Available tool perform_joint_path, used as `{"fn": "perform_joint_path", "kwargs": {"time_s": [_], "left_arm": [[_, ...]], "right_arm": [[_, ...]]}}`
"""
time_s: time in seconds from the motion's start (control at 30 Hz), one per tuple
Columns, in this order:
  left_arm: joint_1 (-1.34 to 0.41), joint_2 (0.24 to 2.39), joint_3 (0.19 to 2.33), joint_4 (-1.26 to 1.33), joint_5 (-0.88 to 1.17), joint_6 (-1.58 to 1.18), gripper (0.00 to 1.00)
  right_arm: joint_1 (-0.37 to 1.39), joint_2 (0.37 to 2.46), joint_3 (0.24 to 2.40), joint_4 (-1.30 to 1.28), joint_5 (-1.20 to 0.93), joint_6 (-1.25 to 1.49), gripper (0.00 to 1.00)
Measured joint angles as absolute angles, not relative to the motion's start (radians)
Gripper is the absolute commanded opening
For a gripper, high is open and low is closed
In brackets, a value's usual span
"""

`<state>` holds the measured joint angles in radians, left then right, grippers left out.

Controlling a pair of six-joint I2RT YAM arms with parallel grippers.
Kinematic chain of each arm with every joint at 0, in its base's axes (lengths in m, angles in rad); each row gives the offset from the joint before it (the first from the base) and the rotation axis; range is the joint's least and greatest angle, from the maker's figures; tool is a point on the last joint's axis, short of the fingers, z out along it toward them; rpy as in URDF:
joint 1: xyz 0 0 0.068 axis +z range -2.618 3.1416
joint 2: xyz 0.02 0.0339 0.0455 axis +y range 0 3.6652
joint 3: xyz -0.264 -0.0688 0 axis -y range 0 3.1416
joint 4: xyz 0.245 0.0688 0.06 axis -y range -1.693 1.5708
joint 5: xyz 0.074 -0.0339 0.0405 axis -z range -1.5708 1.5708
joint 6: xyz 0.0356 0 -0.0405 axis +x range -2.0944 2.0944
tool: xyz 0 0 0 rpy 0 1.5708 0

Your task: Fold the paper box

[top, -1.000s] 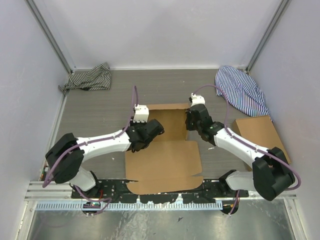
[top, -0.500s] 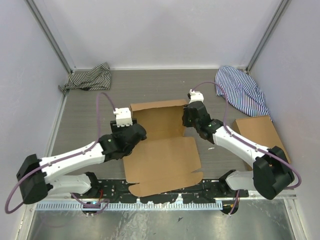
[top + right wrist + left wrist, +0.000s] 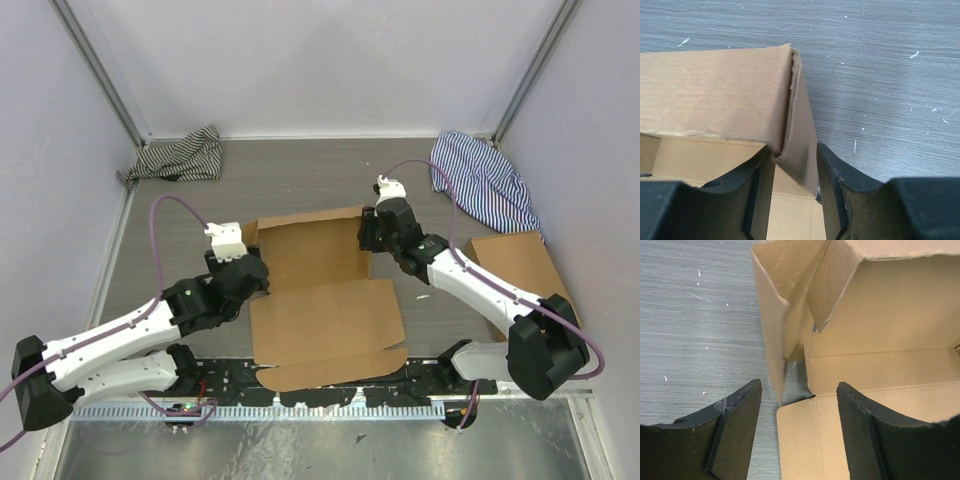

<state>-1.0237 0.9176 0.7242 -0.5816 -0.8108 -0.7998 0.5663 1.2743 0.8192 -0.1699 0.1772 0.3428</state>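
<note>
Straddling raised flaps of the paper box at mid-table, both hands stand open, gripping nothing: left hand at the box's 9 o'clock, right hand at 3. Unsupported, those flaps could sag flat again. Pale panels enclose the grey wood-grain table; striped cloths lie at 10 and 2.

The left gripper draws back leftward, jaws parted; the right gripper seemingly slackens around the paper box wall.
</note>
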Motion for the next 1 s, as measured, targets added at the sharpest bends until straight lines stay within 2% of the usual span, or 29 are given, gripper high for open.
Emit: {"fn": "perform_joint_path", "kwargs": {"time_s": [0.4,0.67,0.73,0.83,1.0], "left_arm": [[-1.024,1.002,0.752,-0.676,-0.821,-0.817,0.69],[-1.024,0.713,0.738,-0.653,-0.82,-0.804,0.71],[-1.024,0.659,0.736,-0.652,-0.828,-0.801,0.73],[-1.024,0.628,0.737,-0.658,-0.865,-0.798,0.74],[-0.99,0.67,0.762,-0.712,-0.915,-0.797,0.72]], "right_arm": [[0.566,1.267,0.841,-0.202,0.155,0.324,0.45],[0.566,1.248,0.841,-0.211,0.156,0.316,0.49],[0.566,1.248,0.842,-0.214,0.157,0.313,0.54],[0.566,1.25,0.859,-0.227,0.167,0.308,0.59],[0.537,1.289,0.963,-0.25,0.161,0.294,0.59]]}}
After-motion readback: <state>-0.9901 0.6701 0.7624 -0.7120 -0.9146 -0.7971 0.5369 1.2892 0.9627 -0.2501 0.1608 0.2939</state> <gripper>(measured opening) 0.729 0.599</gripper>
